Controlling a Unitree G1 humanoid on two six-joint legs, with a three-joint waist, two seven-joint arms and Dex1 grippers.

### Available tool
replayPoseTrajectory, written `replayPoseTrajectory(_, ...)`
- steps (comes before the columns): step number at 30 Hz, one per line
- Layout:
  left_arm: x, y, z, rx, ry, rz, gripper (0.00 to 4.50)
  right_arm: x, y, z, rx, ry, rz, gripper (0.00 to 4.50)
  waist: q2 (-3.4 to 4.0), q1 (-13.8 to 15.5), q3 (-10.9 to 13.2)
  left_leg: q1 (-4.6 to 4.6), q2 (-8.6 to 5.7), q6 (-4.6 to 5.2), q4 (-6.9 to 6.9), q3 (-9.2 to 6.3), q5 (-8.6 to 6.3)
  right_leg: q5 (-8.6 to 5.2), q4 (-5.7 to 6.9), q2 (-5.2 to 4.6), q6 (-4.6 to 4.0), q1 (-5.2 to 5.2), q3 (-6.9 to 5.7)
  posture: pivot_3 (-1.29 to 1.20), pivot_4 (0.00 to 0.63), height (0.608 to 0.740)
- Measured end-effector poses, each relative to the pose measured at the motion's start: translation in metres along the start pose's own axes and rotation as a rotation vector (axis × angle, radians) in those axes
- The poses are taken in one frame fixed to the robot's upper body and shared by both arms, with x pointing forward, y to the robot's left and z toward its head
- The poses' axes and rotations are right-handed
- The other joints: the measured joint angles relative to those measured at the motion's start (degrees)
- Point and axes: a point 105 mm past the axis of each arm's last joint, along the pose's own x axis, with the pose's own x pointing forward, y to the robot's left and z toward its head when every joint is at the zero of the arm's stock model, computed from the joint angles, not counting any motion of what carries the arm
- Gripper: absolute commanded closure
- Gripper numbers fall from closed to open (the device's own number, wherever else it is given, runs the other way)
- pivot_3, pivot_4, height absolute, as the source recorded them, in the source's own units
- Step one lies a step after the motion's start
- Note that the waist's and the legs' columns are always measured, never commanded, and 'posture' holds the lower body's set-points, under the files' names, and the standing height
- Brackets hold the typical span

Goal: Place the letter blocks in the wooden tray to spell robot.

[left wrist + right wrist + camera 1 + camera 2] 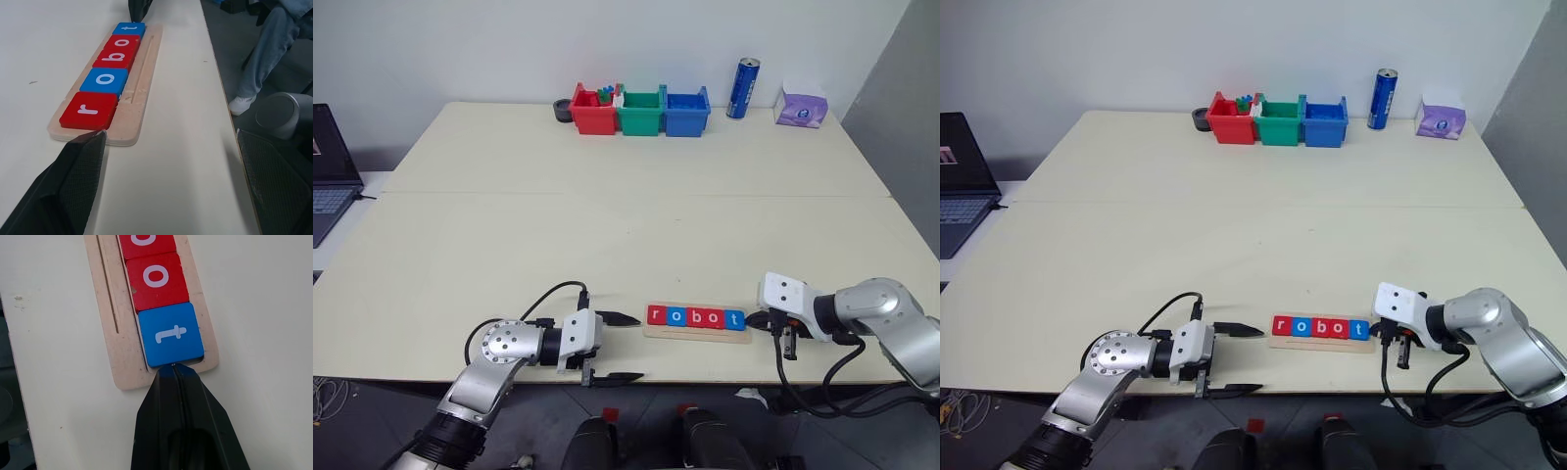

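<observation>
Five letter blocks lie in a row in the wooden tray (697, 335) near the table's front edge and read robot: red r (655, 315), blue o (675, 316), red b (696, 317), red o (715, 318), blue t (734, 319). My left gripper (619, 347) is open just left of the tray, with nothing between its fingers. In the left wrist view the r block (89, 110) lies close ahead of one finger. My right gripper (174, 368) is shut, its tip against the outer edge of the t block (170, 334) at the tray's right end.
Red (592, 113), green (640, 113) and blue (686, 113) bins stand at the table's far edge, with a blue can (743, 88) and a purple tissue pack (802, 108) to their right. A laptop (328, 171) sits at the left. A person's leg (266, 49) stands beyond the table's front edge.
</observation>
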Motion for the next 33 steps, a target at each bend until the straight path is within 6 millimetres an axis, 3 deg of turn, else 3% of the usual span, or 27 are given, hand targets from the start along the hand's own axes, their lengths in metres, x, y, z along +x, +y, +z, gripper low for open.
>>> replayPoseTrajectory(5, 0.000, 0.001, 0.000, -0.004, 0.002, 0.011, 0.00, -0.001, -0.004, -0.001, -0.005, 0.000, -0.019, 4.48, 0.00, 0.01, 0.00, 0.00, -0.01, 0.00, 0.00, 0.00, 0.00, 0.00, 0.00, 0.00, 0.00, 0.00, 0.01, 0.00, 0.150, 0.740)
replayPoseTrajectory(7, -0.001, 0.004, -0.001, -0.019, 0.010, 0.028, 0.00, -0.007, -0.007, 0.004, -0.001, -0.036, -0.027, 4.12, 0.00, 0.02, 0.00, -0.01, -0.01, 0.00, 0.00, 0.00, 0.00, 0.00, 0.00, 0.00, 0.00, 0.00, 0.00, 0.00, 0.150, 0.740)
replayPoseTrajectory(12, -0.011, 0.016, -0.002, -0.048, 0.040, 0.081, 0.00, -0.027, -0.007, 0.020, 0.027, -0.170, -0.035, 2.47, -0.03, 0.08, 0.01, -0.04, 0.00, 0.00, 0.00, -0.01, 0.00, 0.00, 0.00, 0.01, 0.00, 0.01, -0.07, 0.00, 0.150, 0.740)
replayPoseTrajectory(19, -0.019, 0.023, 0.003, -0.043, 0.073, 0.105, 0.00, -0.031, 0.010, 0.025, 0.070, -0.256, 0.019, 0.05, -0.03, 0.03, 0.01, -0.02, -0.01, 0.00, 0.00, -0.01, 0.00, 0.00, 0.00, -0.01, 0.00, 0.01, 0.00, 0.00, 0.150, 0.740)
replayPoseTrajectory(33, -0.020, 0.020, 0.022, -0.050, 0.015, 0.028, 0.00, -0.037, 0.013, 0.025, 0.067, -0.309, -0.001, 0.02, -0.04, 0.07, 0.02, -0.03, -0.02, 0.00, 0.01, 0.02, 0.00, 0.00, 0.00, 0.00, 0.01, 0.02, -0.03, 0.00, 0.150, 0.740)
